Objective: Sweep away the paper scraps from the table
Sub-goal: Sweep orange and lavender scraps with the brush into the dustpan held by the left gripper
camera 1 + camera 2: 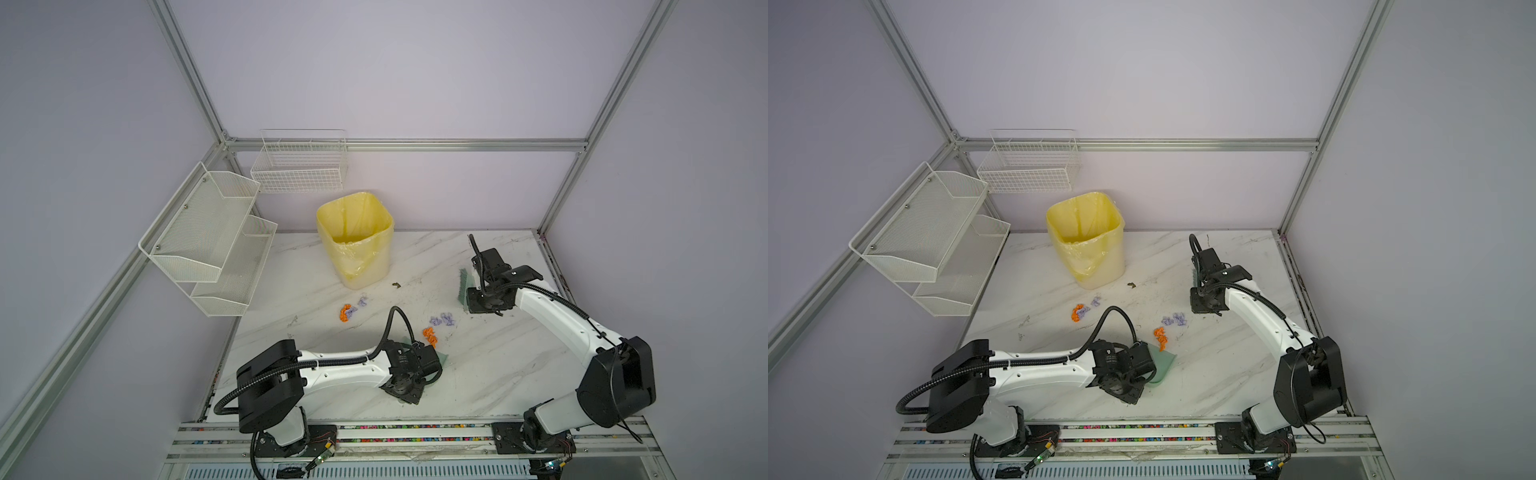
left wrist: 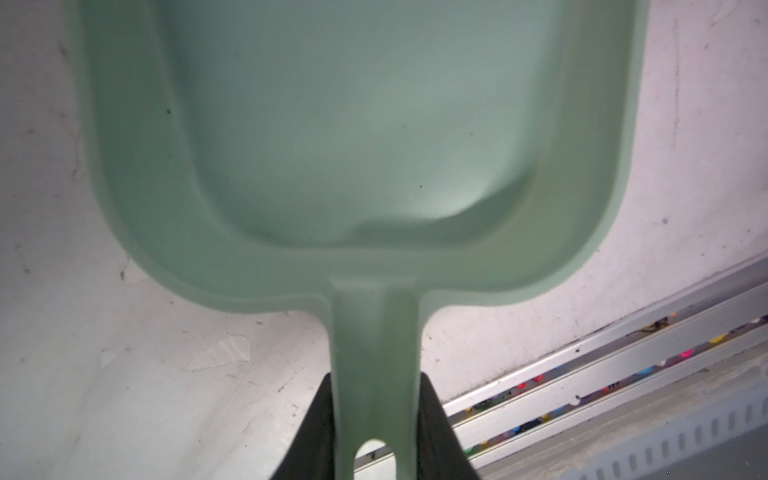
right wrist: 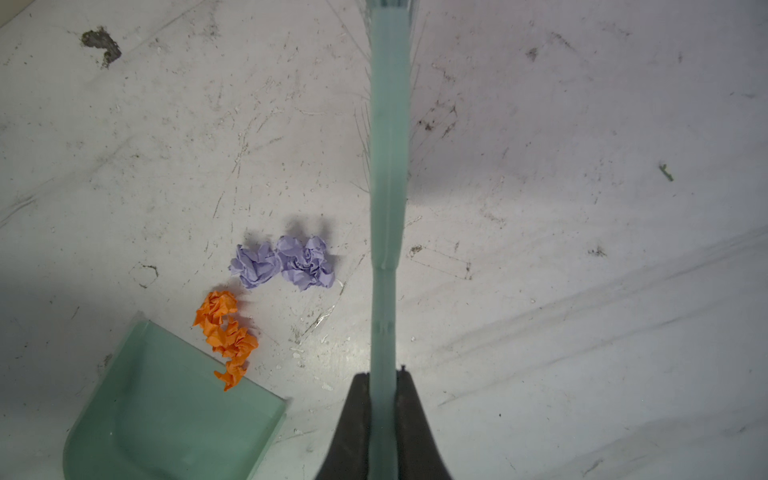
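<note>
Dustpan (image 3: 166,407) in left hand (image 2: 376,382) touches orange scraps (image 3: 226,332); right hand (image 3: 382,376) grips brush (image 3: 388,166).

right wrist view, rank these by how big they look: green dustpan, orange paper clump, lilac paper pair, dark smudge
1. green dustpan, even though the frame cuts it off
2. orange paper clump and lilac paper pair: too alike to rank
3. dark smudge

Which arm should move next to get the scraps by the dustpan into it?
Right, I'd say. The right gripper is shut on the brush, and the lilac scraps lie between brush and dustpan. The left gripper just holds the dustpan, lip at the orange scraps.
</note>
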{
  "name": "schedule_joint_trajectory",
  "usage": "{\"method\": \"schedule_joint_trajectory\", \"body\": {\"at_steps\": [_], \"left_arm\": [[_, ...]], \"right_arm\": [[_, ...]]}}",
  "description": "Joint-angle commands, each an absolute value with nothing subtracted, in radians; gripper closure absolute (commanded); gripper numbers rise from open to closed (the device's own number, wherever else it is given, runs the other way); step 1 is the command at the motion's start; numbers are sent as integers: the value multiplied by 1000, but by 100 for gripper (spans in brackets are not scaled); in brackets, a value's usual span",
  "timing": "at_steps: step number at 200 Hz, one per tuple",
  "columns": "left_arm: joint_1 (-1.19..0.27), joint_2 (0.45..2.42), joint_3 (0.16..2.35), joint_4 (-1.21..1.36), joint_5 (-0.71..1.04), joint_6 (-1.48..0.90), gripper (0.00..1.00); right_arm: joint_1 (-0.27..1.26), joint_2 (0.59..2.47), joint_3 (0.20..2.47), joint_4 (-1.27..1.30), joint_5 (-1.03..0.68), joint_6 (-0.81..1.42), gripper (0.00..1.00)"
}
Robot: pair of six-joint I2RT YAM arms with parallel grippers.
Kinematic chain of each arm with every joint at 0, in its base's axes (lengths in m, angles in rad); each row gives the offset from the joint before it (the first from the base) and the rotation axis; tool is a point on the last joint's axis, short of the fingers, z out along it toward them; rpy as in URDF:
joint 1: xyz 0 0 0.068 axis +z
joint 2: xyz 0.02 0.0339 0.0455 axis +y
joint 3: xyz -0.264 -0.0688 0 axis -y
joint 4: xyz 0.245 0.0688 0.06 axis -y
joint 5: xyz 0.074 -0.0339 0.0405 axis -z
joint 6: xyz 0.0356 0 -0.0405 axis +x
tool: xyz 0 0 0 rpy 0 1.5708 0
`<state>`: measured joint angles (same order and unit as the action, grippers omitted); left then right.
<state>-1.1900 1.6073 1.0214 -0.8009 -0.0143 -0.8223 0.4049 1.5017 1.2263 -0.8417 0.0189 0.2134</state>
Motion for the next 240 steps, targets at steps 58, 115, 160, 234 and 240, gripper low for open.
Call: {"method": "schedule_joint_trajectory", "body": {"at_steps": [58, 115, 160, 234, 240], "left_arm": [[-1105, 1614, 1078, -761, 57, -751, 88], [-1061, 1644, 1095, -759, 78, -707, 88], [-1015, 1651, 1095, -758, 101, -666, 88], [-968, 1647, 1084, -741, 110, -641, 88], [-969, 1647, 1084, -741, 104, -642, 88]], "right_arm": [[512, 1584, 1246, -808, -6, 285, 100], [674, 1547, 1160, -735, -59, 379, 100], [738, 1478, 1103, -716, -141, 411, 100], [756, 1285, 1000, -709, -292, 480, 100], [756, 1271, 1000, -714, -283, 489, 100]]}}
